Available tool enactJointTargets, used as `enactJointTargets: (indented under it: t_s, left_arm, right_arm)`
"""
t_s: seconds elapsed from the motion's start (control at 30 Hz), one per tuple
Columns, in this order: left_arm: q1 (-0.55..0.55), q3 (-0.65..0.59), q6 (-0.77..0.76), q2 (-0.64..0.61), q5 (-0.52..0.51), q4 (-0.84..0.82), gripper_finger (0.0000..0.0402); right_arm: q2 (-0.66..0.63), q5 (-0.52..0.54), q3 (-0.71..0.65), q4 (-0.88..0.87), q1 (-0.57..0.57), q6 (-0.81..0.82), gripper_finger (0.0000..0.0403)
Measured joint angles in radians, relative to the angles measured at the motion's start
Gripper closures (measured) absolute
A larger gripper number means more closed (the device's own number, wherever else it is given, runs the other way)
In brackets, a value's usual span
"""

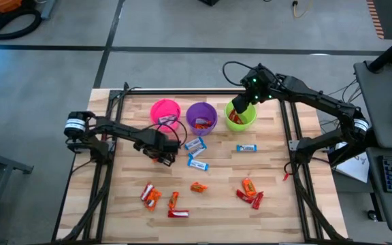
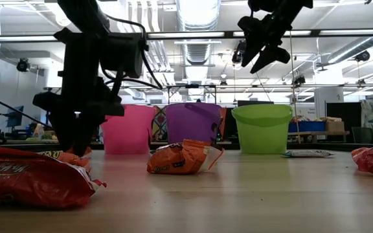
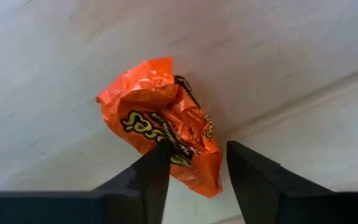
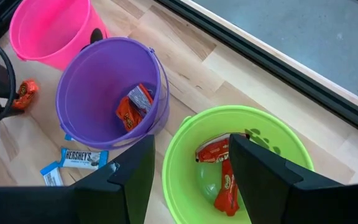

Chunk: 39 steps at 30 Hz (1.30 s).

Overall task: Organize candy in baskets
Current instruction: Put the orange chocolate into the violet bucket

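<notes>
3 baskets stand in a row at the far side of the wooden bench. The pink basket holds a white-wrapped candy. The purple basket holds 2 orange-wrapped candies. The lime green basket holds 2 red-wrapped candies.

The right claw hangs above the green basket with its fingers partly open and nothing between them. The left claw is low over the bench in front of the pink basket, its fingers partly open on either side of a crumpled orange candy that lies on the bench.

Blue-and-white candies lie in front of the purple basket. Red and orange candies are scattered along the near side of the bench.
</notes>
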Motion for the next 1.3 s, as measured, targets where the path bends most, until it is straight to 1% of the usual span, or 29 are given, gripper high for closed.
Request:
enactJointTargets:
  t_s: [0.27,0.33,0.4,0.5,0.67,0.77,0.87,0.97,1.13,1.2,1.3]
  left_arm:
    - [-0.003,0.000,0.002,-0.005,0.006,0.001,0.0359]
    - [-0.004,0.000,0.006,-0.020,0.022,0.004,0.0381]
    - [-0.005,0.000,0.023,-0.044,0.045,-0.004,0.0394]
    - [-0.011,0.004,0.056,-0.107,0.073,-0.014,0.0393]
    - [-0.013,0.017,0.147,-0.258,0.072,-0.024,0.0391]
    - [-0.010,0.037,0.254,-0.343,0.035,-0.008,0.0394]
    - [-0.007,0.071,0.367,-0.396,-0.031,0.001,0.0395]
    - [0.002,0.102,0.469,-0.412,-0.110,-0.003,0.0395]
    - [0.038,0.167,0.729,-0.408,-0.200,0.032,0.0395]
    - [0.067,0.194,0.822,-0.399,-0.217,0.077,0.0395]
    - [0.120,0.234,0.923,-0.382,-0.215,0.216,0.0396]
  right_arm:
    - [0.000,-0.004,0.000,-0.001,0.000,0.000,0.0206]
    - [0.000,-0.004,0.000,-0.001,0.000,0.000,0.0206]
    - [0.000,-0.004,0.000,-0.002,0.000,0.000,0.0206]
    - [0.000,-0.005,0.000,-0.005,0.000,0.000,0.0206]
    - [0.000,-0.004,0.000,-0.006,0.000,0.000,0.0206]
    - [0.000,-0.004,0.000,-0.005,0.000,0.000,0.0206]
    - [0.000,-0.004,0.000,-0.005,0.000,-0.001,0.0206]
    - [0.000,-0.004,0.000,-0.005,0.000,0.000,0.0206]
    - [0.000,-0.004,0.000,-0.004,0.000,-0.001,0.0206]
    - [0.000,-0.004,0.000,-0.004,0.000,-0.001,0.0206]
    - [0.000,-0.004,0.000,-0.004,0.000,-0.003,0.0206]
